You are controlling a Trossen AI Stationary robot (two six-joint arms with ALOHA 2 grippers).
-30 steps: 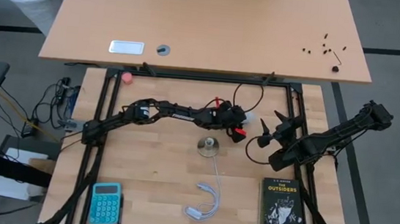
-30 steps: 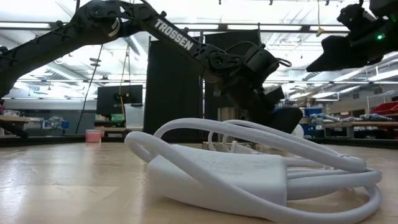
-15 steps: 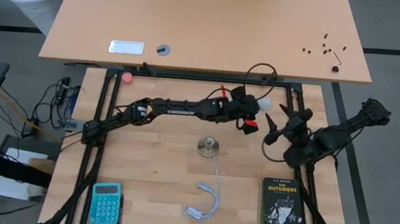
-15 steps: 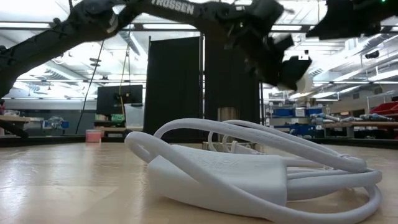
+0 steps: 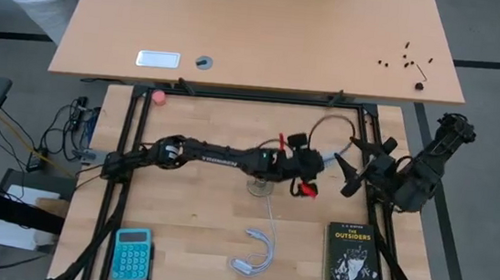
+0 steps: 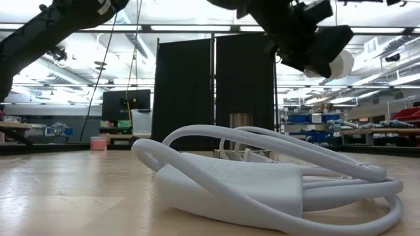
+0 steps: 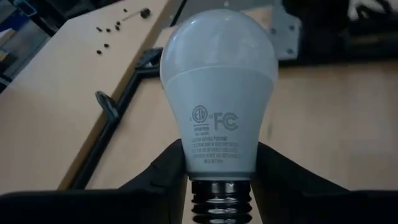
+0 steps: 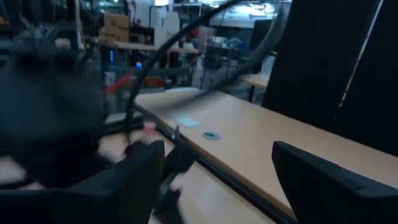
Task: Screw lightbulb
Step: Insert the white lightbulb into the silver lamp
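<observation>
Left wrist view has the lightbulb dead centre: white frosted globe, FCC print on its neck, dark threaded base at the bottom. I see the left gripper clamped on it, fingers pressing the neck from both sides just above the threads.

High view puts the lightbulb in the air over the right-centre of the table, just a pale tip past the left gripper. The left arm stretches out from the left side across the middle. The round metallic socket disc sits on the table under that arm's forearm, partly covered, a little short of the bulb. Its white cord runs toward the near edge and ends in a loop with a white adapter.

Low view shows the lightbulb held high above the tabletop, globe pointing right, well clear of the coiled cord in the foreground.

I read the right gripper as spread apart and holding nothing, hovering just beside the bulb on its right; the right wrist view shows both its fingers wide apart.

Also on the table: a book titled THE OUTSIDERS near right, a teal calculator near left, a small pink cylinder by the far frame rail.
</observation>
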